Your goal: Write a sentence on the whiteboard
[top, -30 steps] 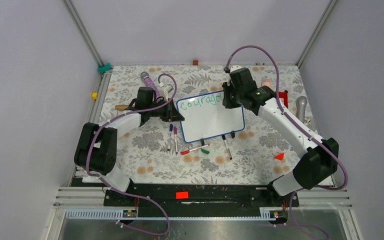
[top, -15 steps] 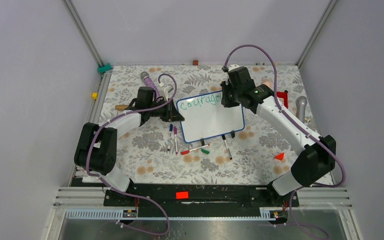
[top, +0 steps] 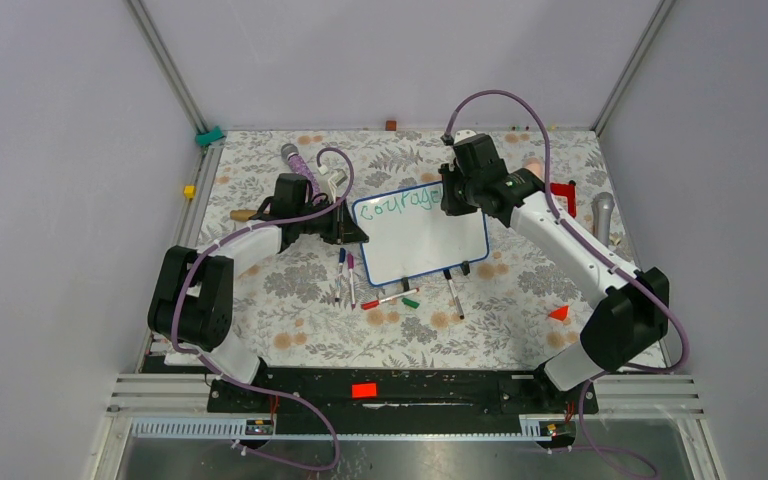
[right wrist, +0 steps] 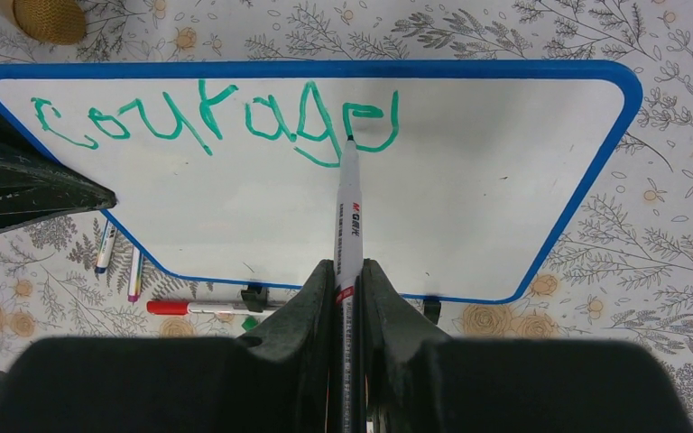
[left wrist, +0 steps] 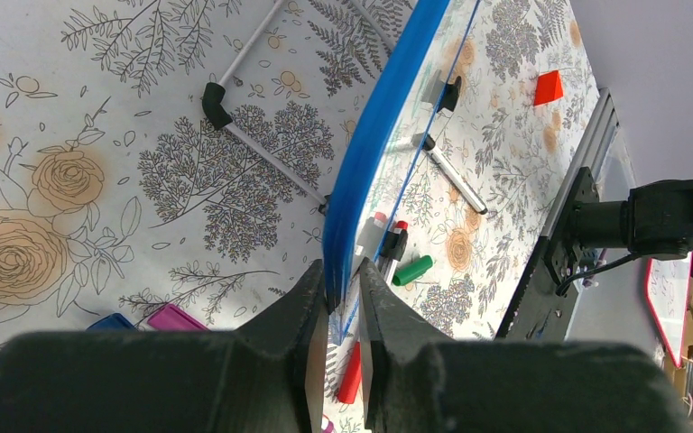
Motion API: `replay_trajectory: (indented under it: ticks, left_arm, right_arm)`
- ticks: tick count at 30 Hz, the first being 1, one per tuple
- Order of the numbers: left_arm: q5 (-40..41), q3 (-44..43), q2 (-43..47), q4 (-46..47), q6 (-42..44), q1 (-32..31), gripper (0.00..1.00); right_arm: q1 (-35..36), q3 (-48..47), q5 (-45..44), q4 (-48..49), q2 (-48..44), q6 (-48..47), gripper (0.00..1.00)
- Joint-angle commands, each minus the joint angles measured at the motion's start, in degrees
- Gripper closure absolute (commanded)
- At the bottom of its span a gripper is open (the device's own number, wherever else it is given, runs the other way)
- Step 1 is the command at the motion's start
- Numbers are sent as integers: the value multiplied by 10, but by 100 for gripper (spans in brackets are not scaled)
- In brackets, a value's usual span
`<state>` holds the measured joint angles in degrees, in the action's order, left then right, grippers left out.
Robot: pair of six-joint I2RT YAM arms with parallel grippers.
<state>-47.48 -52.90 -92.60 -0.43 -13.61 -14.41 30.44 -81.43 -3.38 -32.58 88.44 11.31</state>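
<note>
At the left edge of the whiteboard (top: 430, 245), which is standing on the flowered desk (top: 290, 300), the left claw (left wrist: 343, 281) is clenching the thin blue frame. Across the whiteboard's top, the sentence (right wrist: 207, 122) is showing the green word "courage". Over the whiteboard's upper right part, the right claw (right wrist: 347, 275) is grasping a white marker (right wrist: 350, 203), whose tip is touching the final letter. Loose markers (top: 392, 298) are lying just beside the whiteboard's near edge.

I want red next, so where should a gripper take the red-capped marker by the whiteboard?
Probably grip the red-capped marker on its white barrel near the cap, from straight above: it lies flat, and a clip foot crowds the other end.
</note>
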Motion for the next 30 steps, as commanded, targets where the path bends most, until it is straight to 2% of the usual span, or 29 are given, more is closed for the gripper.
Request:
replay_trajectory:
  ticks: [1, 23, 30]
  left_arm:
    - [36, -13, 16, -20, 17, 1, 100]
    - [37, -14, 19, -22, 21, 0, 100]
    - [37, -16, 19, -23, 22, 0, 100]
  right_arm:
    - [7, -19, 7, 16, 7, -7, 100]
    - [7, -27, -34, 15, 15, 2, 100]
    - [7, -29, -6, 16, 17, -2, 100]
